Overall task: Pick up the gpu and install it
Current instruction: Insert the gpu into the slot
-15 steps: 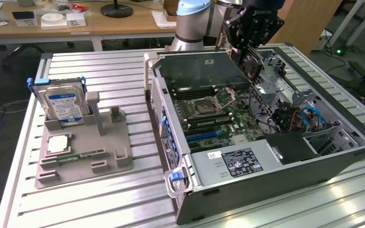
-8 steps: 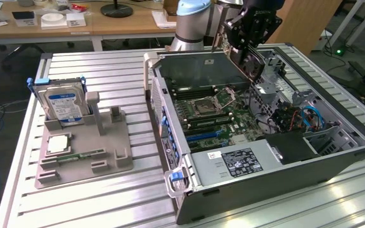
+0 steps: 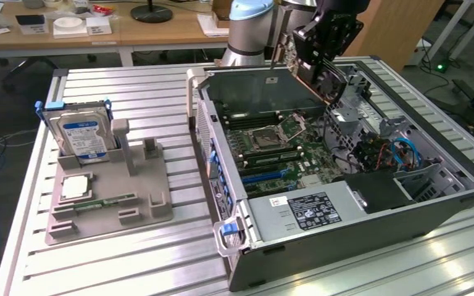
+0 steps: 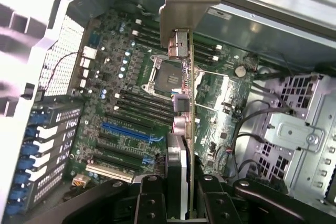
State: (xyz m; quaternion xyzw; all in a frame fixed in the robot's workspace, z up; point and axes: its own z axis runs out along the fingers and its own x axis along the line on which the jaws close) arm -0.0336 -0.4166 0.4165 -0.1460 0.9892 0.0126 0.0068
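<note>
Pincer [image 4: 178, 187] was clenched on the gpu [image 4: 184, 103], edge-on, hanging over the open case [image 3: 344, 240] at one o'clock from the motherboard [image 3: 286, 148]. It looked light, stiff and fragile, best held by its bare edges, clear of the components.

The gripper [image 4: 180, 195] is clamping the gpu [image 4: 180, 103] edge-on, holding it above the motherboard [image 4: 126, 103], just beside the motherboard's CPU socket [image 4: 161, 74].

A slatted metal table [image 3: 138, 265] bears a grey moulded holder [image 3: 105, 213] at the exterior view's left, and an open computer case [image 3: 344, 243] just beside it.
</note>
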